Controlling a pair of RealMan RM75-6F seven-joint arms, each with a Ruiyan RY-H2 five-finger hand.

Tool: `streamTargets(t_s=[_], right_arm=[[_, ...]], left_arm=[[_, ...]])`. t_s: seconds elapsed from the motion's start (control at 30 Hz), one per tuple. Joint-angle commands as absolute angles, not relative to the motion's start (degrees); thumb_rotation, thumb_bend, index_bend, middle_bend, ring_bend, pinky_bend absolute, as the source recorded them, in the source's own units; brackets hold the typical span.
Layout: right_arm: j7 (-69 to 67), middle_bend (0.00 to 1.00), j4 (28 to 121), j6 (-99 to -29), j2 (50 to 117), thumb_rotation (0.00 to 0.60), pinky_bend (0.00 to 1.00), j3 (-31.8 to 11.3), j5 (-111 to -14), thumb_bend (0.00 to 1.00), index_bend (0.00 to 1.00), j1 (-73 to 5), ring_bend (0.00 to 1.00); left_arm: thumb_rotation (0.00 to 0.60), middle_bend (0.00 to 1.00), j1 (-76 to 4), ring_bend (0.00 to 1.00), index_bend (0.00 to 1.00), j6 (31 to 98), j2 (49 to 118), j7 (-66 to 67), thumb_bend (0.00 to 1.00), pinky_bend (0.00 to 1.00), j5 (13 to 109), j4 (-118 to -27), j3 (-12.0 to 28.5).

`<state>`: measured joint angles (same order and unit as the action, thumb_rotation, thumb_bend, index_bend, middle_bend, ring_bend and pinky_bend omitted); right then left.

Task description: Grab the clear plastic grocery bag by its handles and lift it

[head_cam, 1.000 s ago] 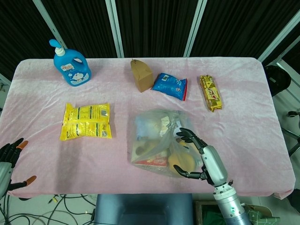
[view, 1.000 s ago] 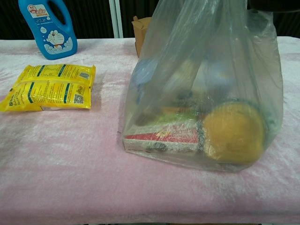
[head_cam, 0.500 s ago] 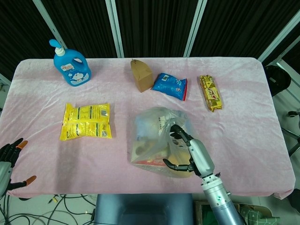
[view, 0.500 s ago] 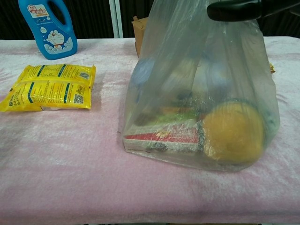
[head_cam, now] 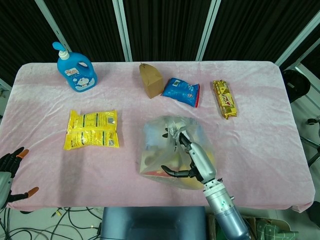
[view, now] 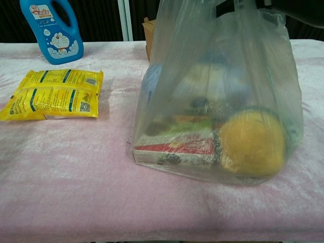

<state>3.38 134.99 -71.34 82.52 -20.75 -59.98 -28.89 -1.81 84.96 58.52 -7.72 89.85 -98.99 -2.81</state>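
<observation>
Progress looks partial to me: I have the right hand (head_cam: 192, 159) over the clear plastic grocery bag (head_cam: 172, 150), fingers curled toward the gathered top, but the bag's base sits flat on the pink tablecloth (view: 66, 167) in the chest view, so I judge the lift not yet done. Whether the handles are really caught I cannot tell; in the head view the fingertips sit right at the bunched plastic near the bag's mouth, yet the handles themselves are lost in the crumple, and in the chest view the top of the bag runs out of frame with only a dark shape showing at the upper edge. What is left, as I see it, is to confirm the grip and raise the bag clear of the table.

My left hand (head_cam: 9, 172) hangs off the near left corner of the table, fingers spread, holding nothing, well apart from the bag.

Through the plastic I can make out a round yellow item (view: 252, 144) and a flat red-edged package (view: 174, 149); the things behind them are too blurred to name.

Left of the bag lies the yellow packet (head_cam: 92, 129), and beyond the bag the brown carton (head_cam: 150, 80), blue snack bag (head_cam: 181, 91) and gold bar (head_cam: 224, 99), with the blue pump bottle (head_cam: 74, 68) at the far left
</observation>
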Motion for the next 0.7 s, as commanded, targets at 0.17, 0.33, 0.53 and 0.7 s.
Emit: streamTargets(t_s=[0.17,0.33,0.53,0.7], right_arm=[[-9.00,0.22,134.99,-64.27,79.93,0.600,0.28,-25.92,-52.94,0.17,0.16,-31.00,0.26],[-21.27,0.22,134.99,-55.65,75.26,0.600,0.28,-32.00,-43.79,0.12,0.16,-32.28,0.26],[-31.59,0.27,134.99,-47.20,69.54,0.600,0.35,-37.35,-35.89,0.10,0.21,-32.51,0.31],[-38.16,0.37,134.99,-42.86,65.32,0.600,0.45,-40.68,-28.89,0.15,0.32,-32.56,0.40]], left_arm=[[0.600,0.00,-1.81,0.03,0.01,84.89,58.39,-7.97,0.04,0.02,89.80,-99.18,-2.76],[0.600,0.00,-1.80,0.03,0.01,84.81,58.34,-8.10,0.04,0.02,89.82,-99.17,-2.78],[0.600,0.00,-1.84,0.04,0.01,85.04,58.40,-8.10,0.05,0.03,89.93,-99.01,-2.58],[0.600,0.00,-1.82,0.03,0.01,84.99,58.44,-8.19,0.05,0.03,90.04,-98.96,-2.65]])
